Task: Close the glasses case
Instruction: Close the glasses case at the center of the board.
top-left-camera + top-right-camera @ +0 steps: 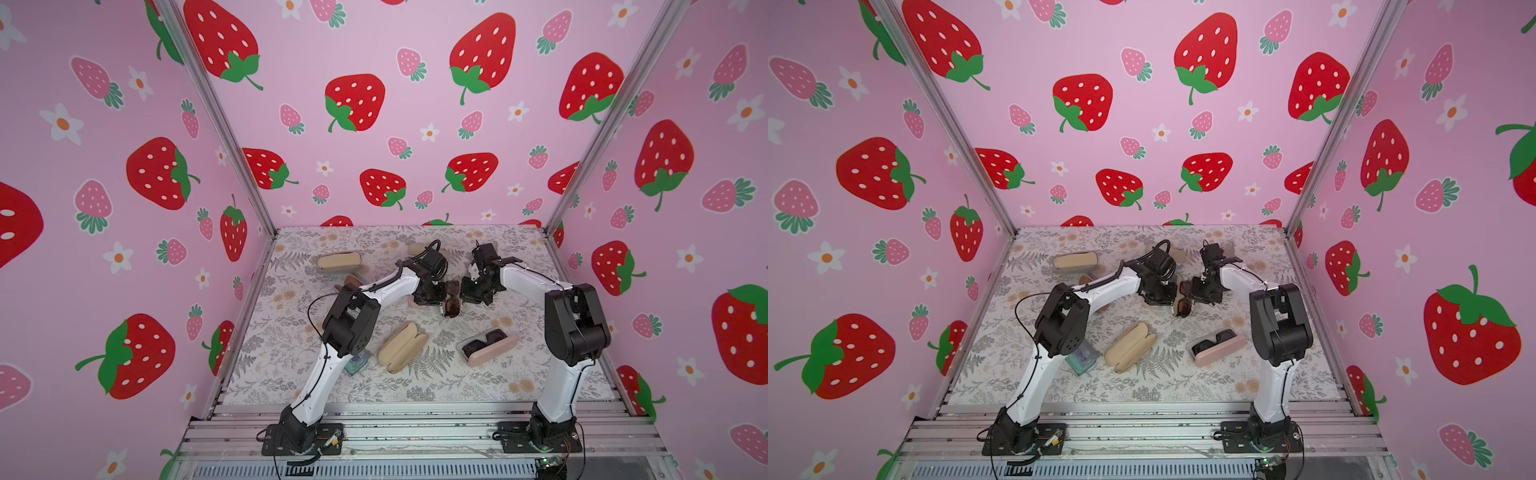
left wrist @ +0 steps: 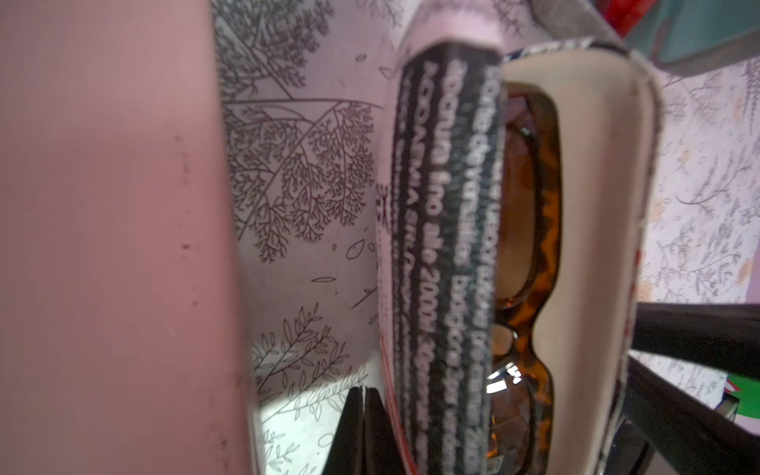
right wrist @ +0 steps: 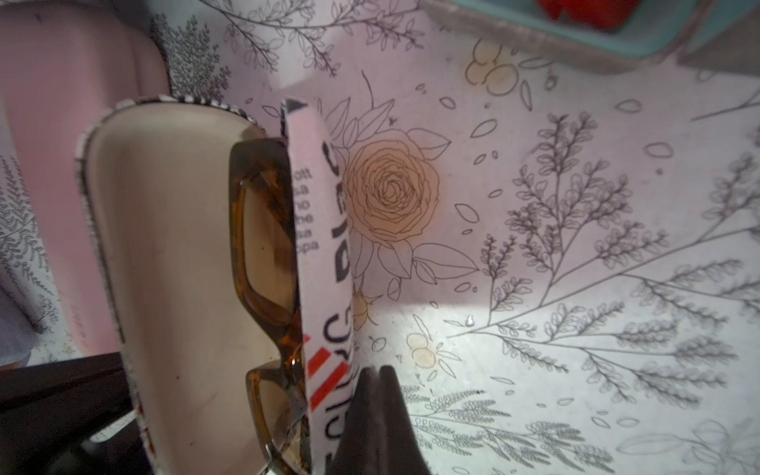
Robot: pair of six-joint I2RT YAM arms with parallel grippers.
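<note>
The glasses case (image 1: pixel 452 306) lay open near the middle of the floral worktop (image 1: pixel 498 374), with brown sunglasses (image 3: pixel 263 230) resting in its cream lining. The left pincer (image 2: pixel 364 427) and the right pincer (image 3: pixel 378 411) flanked it on opposite sides. Each had its jaws together and gripped nothing, its tips just beside the case's printed outer wall.

Floral-print table (image 1: pixel 478 386), scattered glasses cases (image 1: pixel 402 347)
</note>
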